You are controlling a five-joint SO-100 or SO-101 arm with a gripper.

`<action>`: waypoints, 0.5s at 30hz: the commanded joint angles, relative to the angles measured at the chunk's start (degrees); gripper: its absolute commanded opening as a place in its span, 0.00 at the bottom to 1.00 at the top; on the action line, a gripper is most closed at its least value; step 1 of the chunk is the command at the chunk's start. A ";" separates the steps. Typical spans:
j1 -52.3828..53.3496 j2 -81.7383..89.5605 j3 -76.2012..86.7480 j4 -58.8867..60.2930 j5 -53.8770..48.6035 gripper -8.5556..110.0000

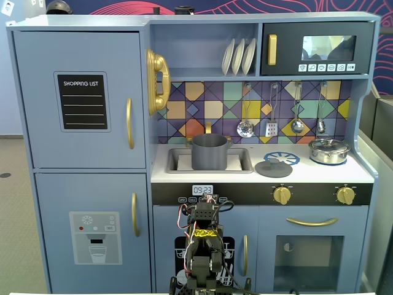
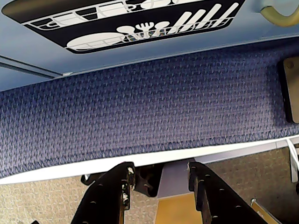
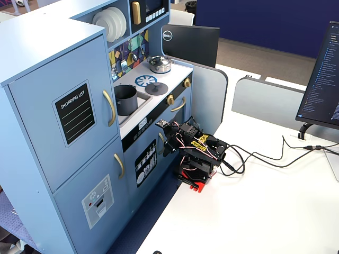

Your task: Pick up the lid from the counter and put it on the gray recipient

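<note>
two pots stand on the toy kitchen's counter [image 1: 215, 177] in a fixed view: one tall matte gray recipient [image 1: 210, 152] sitting in the sink recess at centre frame, and one small shiny silver pot [image 1: 328, 150] with its own lid at the right. one flat dark-gray lid [image 1: 273, 168] with a small central knob lies on the counter between them, just right of the sink, apart from the gray recipient and overlapping the lower edge of the blue burner ring [image 1: 282, 158]. in another fixed view the same lid [image 3: 156, 88] sits right of the gray recipient [image 3: 125, 99], with the silver pot [image 3: 159, 64] above it in the frame.

three white plates [image 1: 238, 56] stand on the upper shelf. four utensils [image 1: 271, 117] hang against the coloured tile wall. two yellow knobs [image 1: 282, 195] are on the front panel below the counter.

one arm [image 3: 195, 153] is folded low on the white bench [image 3: 265, 201], at bottom centre of a fixed view and mid frame in the other, well below the counter. in the wrist view the gripper [image 2: 160, 186] enters from the bottom edge; its two dark fingers [image 2: 116, 186] are moderately spread with nothing between them, over blue carpet [image 2: 140, 112] and the kitchen's dishwasher door graphic [image 2: 135, 23] at top.
</note>
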 commanded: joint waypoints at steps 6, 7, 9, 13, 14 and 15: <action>0.00 -0.35 0.18 9.84 0.62 0.07; 0.00 -0.35 0.18 9.84 0.70 0.07; 0.00 -0.35 0.18 9.84 0.70 0.07; -0.18 -0.35 0.18 9.76 1.58 0.07; -0.09 -0.44 0.09 9.67 0.97 0.07; 0.00 -0.44 -0.26 9.40 0.44 0.07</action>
